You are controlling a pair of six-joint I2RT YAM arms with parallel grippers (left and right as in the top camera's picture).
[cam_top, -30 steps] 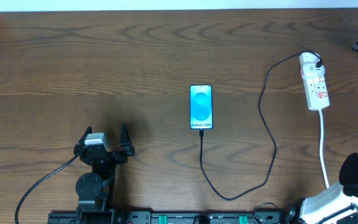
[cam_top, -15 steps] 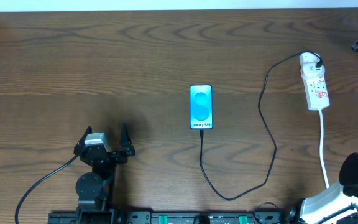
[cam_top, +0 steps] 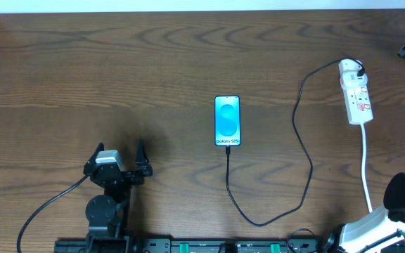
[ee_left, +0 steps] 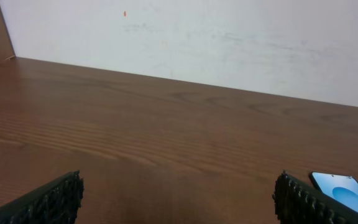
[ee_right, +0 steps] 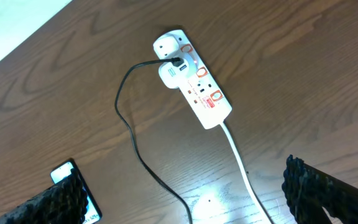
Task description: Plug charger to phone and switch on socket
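A: Apparently charger (cam_top: 228,172) is sitting in phone (cam_top: 227,121), mid-table. Switching step is pending.
B: Left gripper (cam_top: 119,153), right gripper (ee_right: 182,186) are both gaping, empty. Right is needing to reach socket (cam_top: 356,95), far right, and press its red-marked switch (ee_right: 202,71).

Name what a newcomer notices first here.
The phone, its blue screen glowing, at the table's centre. A black charger cable loops from its near edge out to the white socket at far right. The left gripper sits open at the near left, empty.

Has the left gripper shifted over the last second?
No. The left gripper sits at the same spot left of the phone, open as before.
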